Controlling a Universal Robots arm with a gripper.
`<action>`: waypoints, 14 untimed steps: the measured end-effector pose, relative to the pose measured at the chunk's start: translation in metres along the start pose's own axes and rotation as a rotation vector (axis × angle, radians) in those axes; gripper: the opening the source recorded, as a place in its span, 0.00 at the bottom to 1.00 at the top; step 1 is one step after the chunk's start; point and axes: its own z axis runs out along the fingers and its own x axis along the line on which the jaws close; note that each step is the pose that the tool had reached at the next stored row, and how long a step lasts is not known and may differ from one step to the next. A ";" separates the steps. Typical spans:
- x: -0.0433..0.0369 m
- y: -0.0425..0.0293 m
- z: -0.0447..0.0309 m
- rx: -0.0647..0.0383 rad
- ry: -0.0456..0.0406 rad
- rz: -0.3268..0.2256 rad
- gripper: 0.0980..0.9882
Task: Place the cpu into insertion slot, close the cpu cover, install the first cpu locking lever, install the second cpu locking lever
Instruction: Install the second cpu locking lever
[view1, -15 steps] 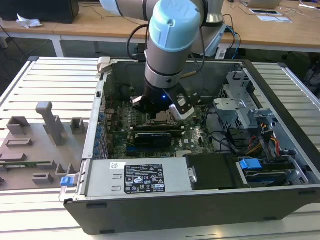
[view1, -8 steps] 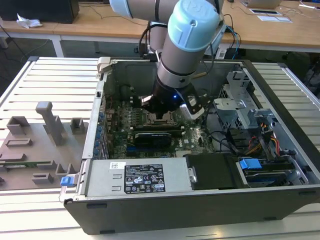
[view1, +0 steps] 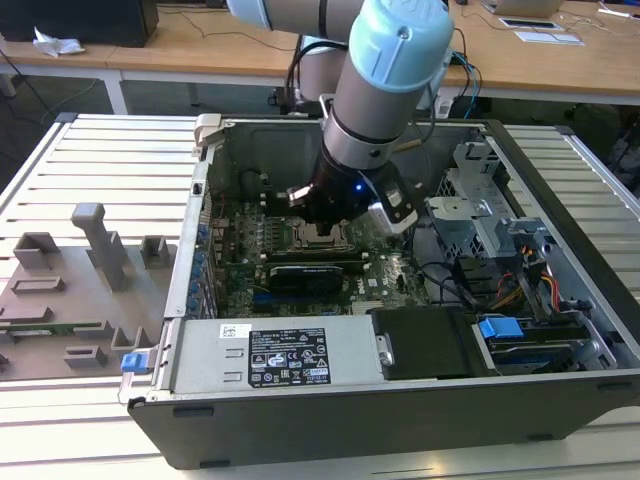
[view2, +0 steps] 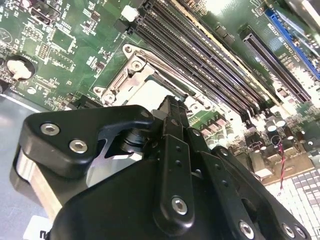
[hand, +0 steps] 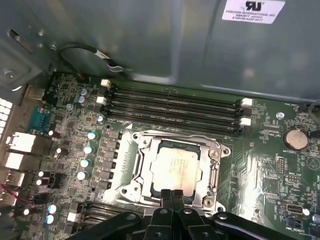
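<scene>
My end effector has its fingers pressed together, holding nothing, tips at the lower centre of the first wrist view, right at the near edge of the insertion slot. The cpu lies flat in that slot just above my tips, framed by the cpu cover. In the exterior view I hang mid-frame over the green motherboard inside the open computer case.
</scene>
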 end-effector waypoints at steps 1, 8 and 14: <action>0.0002 0.0007 -0.0027 0.001 0.0001 0.000 0.01; 0.0017 0.0071 -0.0255 0.008 0.0011 0.001 0.01; -0.0003 0.0191 -0.0248 0.132 0.0212 0.015 0.01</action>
